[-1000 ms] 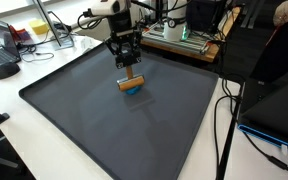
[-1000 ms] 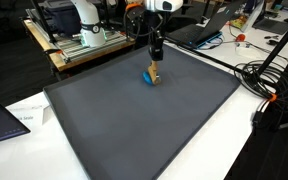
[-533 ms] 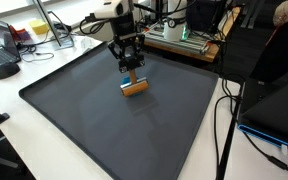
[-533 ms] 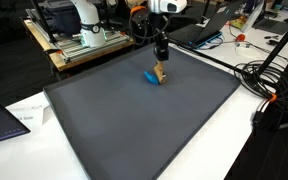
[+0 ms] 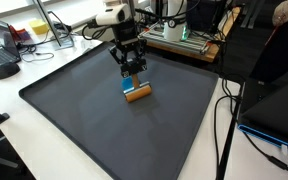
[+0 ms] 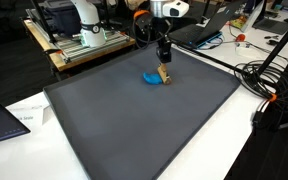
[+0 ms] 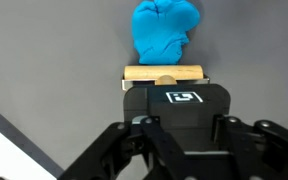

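Wooden roller (image 7: pixel 162 72) is pinched betw. jaws of gripper (image 7: pixel 164 84), low over black mat (image 5: pixel 94 120) & touching blue dough (image 7: pixel 164 30); prob. mid-drag of dough, so next move needs firm grip, roller kept low.

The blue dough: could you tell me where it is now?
In both exterior views the blue dough lies far back on the mat, against the wooden roller the tool grips.

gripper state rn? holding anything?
Gripper: closed on the wooden roller; blue dough sits just beyond the roller.
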